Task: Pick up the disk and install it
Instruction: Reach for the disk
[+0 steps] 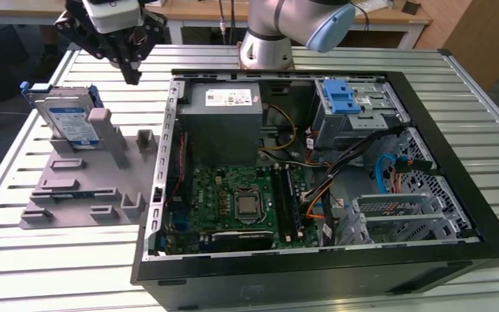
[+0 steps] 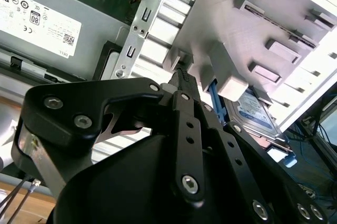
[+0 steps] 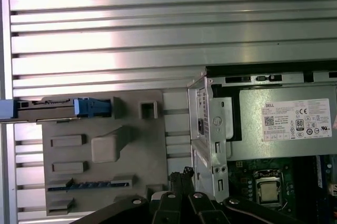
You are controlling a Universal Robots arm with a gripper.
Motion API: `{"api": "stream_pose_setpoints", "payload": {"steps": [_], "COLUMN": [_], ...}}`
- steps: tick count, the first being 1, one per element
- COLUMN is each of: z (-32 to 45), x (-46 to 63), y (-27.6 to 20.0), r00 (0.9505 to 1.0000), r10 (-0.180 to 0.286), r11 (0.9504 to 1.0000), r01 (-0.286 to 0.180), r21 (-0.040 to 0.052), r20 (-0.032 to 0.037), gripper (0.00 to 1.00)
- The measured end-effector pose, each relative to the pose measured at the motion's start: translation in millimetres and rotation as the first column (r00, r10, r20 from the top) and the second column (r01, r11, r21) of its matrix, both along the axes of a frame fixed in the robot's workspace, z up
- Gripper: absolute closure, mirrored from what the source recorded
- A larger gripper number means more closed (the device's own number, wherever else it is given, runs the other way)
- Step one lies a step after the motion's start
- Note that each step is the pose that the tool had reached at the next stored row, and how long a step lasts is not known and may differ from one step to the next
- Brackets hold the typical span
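The disk (image 1: 65, 120) is not yet picked up. It stands on edge in the grey holder plate (image 1: 67, 211), at about nine o'clock from the open computer case (image 1: 319, 279) in the exterior view. Upright posts on the plate prop it so that its thin upper edge faces up. I judge this is so fingers coming straight down can close on it. In the first wrist view the disk (image 3: 47, 109) appears edge-on, its blue carrier frame at one end, which fits a wrist pointing straight down at the worktop (image 1: 59, 266).

The gripper (image 1: 132, 79) hangs in the air at about one o'clock from the disk. It is over the strip of worktop between the holder plate and the case wall, and touches neither. Its fingers (image 2: 181, 103) are drawn together at the tips with nothing between them, as both wrist views show. They would have to part before they could take the disk's edge.

The case lies on its side with the cover off, so its interior faces up and can be reached from above. The power supply (image 1: 223, 120) sits at about eleven o'clock inside the case. The drive cage with the blue latch (image 1: 340, 101) sits at about one o'clock, well apart from the disk. By this layout the work stands at the approach to the pick-up.
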State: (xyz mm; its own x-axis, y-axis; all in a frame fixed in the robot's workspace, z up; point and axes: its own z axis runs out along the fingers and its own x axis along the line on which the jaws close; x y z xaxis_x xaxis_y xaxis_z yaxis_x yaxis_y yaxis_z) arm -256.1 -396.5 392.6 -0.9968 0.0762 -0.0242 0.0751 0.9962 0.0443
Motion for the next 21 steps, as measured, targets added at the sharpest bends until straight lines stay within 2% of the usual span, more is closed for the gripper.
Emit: {"api": "stream_pose_setpoints", "payload": {"steps": [21], "z": [-0.1], "x": [-12.4], "y": [0.1], "r00": [1.0000], "r10": [0.000], "r11": [1.0000], "r01": [0.000], "r21": [0.0001], "r20": [-0.0001], "gripper": [0.89]}}
